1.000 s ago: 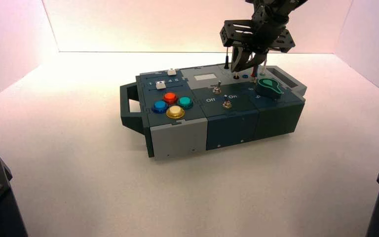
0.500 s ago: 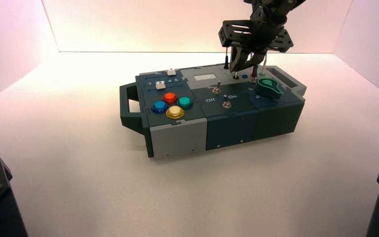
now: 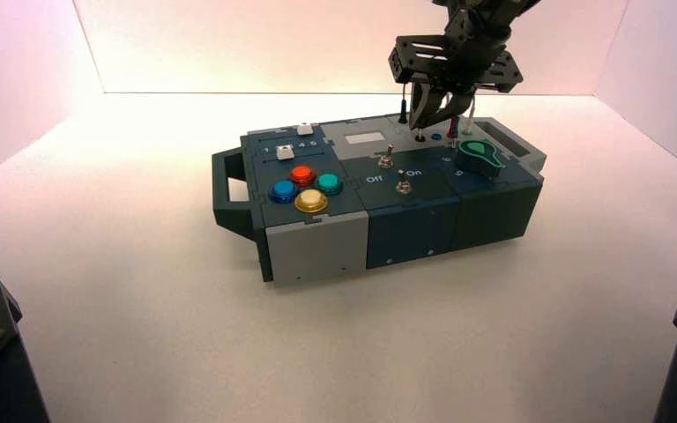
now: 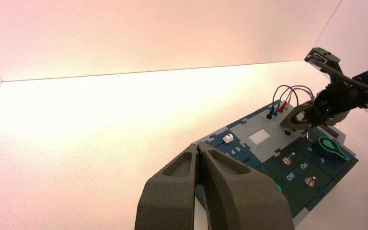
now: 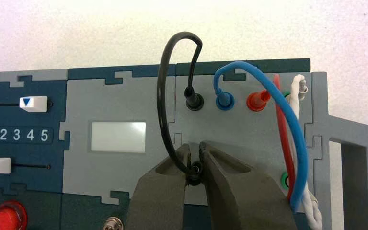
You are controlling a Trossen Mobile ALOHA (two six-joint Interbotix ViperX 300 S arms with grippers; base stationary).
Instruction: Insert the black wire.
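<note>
Looping black wire, plug upright in claw.

Blue wire beside R claw, L side open

Black, blocky right arm, slotted bracket plates, dark cable along it, matte grey-brown, tapering left fingers and right fingers with triangular recesses
</note>
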